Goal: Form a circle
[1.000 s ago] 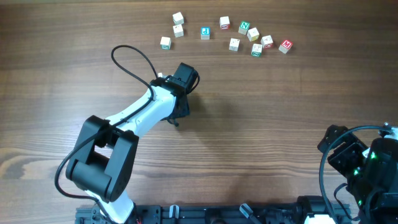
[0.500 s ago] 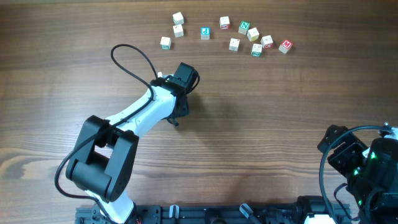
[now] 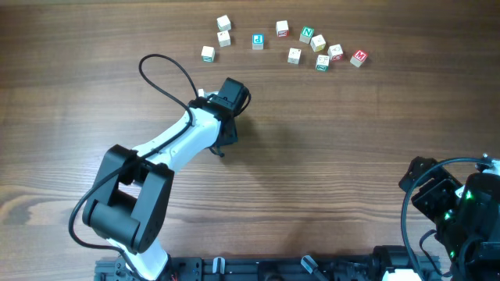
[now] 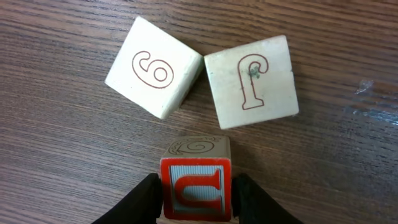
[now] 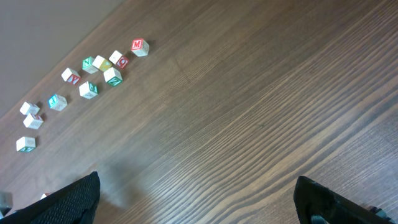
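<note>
Fingers [image 4: 144, 198] of the left pincer [image 4: 197, 205] are partly closed on the sides of one red-printed cube [image 4: 196, 180], which sits upright between them on the worktop [image 4: 68, 155]. Straight ahead of that cube lie two pale ones: a cube with a looped figure [image 4: 153, 67] to the left and a cube with a hooked letter [image 4: 250, 81] to the right. Those two touch at a corner, and the held cube points at the seam between them, just short of both. That makes three cubes in the cluster, not a ring yet. I judge that closing it means pushing forward along the pincer's own line. The right pincer [image 5: 196, 186] gapes wide and empty, well apart at the near right corner, so the left arm is the nearer one. Along the far edge lie eleven scattered letter cubes [image 3: 294, 55].
</note>
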`<action>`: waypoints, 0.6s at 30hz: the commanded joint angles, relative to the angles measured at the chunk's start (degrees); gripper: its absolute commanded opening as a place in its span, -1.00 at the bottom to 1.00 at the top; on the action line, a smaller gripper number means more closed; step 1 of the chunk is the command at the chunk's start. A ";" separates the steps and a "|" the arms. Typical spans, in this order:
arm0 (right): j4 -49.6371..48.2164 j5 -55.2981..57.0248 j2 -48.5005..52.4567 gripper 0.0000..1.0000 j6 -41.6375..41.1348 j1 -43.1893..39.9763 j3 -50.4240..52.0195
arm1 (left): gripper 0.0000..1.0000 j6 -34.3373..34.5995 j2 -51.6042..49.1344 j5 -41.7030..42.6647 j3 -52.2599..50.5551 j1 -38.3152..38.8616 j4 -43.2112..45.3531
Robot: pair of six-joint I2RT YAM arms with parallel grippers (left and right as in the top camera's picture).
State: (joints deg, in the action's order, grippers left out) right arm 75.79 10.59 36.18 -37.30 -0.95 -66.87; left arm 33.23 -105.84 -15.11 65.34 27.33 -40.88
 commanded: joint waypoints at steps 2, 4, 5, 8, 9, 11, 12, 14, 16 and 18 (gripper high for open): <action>0.11 0.35 -0.31 1.00 -0.37 0.11 -0.04 | -0.21 -0.94 0.83 -0.98 -0.48 -0.94 0.00; 0.11 0.33 -0.31 1.00 -0.39 0.11 -0.04 | -0.21 -0.94 0.83 -0.98 -0.48 -0.94 0.02; 0.11 0.33 -0.31 1.00 -0.39 0.11 -0.04 | -0.21 -0.94 0.83 -0.98 -0.48 -0.98 0.02; 0.11 0.33 -0.31 1.00 -0.39 0.11 -0.04 | -0.21 -0.94 0.83 -0.98 -0.48 -0.98 0.31; 0.11 0.33 -0.31 1.00 -0.42 0.11 -0.04 | -0.21 -0.94 0.83 -0.98 -0.48 -0.98 0.46; 0.11 0.33 -0.31 1.00 -0.39 0.13 -0.04 | -0.20 -1.14 0.83 -0.98 -0.48 -0.98 0.70; 0.11 0.33 -0.31 1.00 -0.39 0.11 -0.04 | -0.20 -1.14 0.83 -0.98 -0.48 -0.98 0.70; 0.11 0.35 -0.31 1.00 -0.39 0.11 -0.04 | -0.20 -1.14 0.83 -1.01 -0.48 -0.98 0.68; 0.11 0.35 -0.31 1.00 -0.42 0.11 -0.04 | -0.20 -1.14 0.83 -1.01 -0.48 -0.98 0.68; 0.11 0.33 -0.31 1.00 -0.39 0.11 -0.04 | -0.21 -1.16 0.83 -1.01 -0.48 -0.98 0.68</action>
State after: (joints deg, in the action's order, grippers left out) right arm 75.79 10.59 36.18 -37.30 -0.95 -66.87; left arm 33.23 -105.84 -15.11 65.34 26.83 -40.40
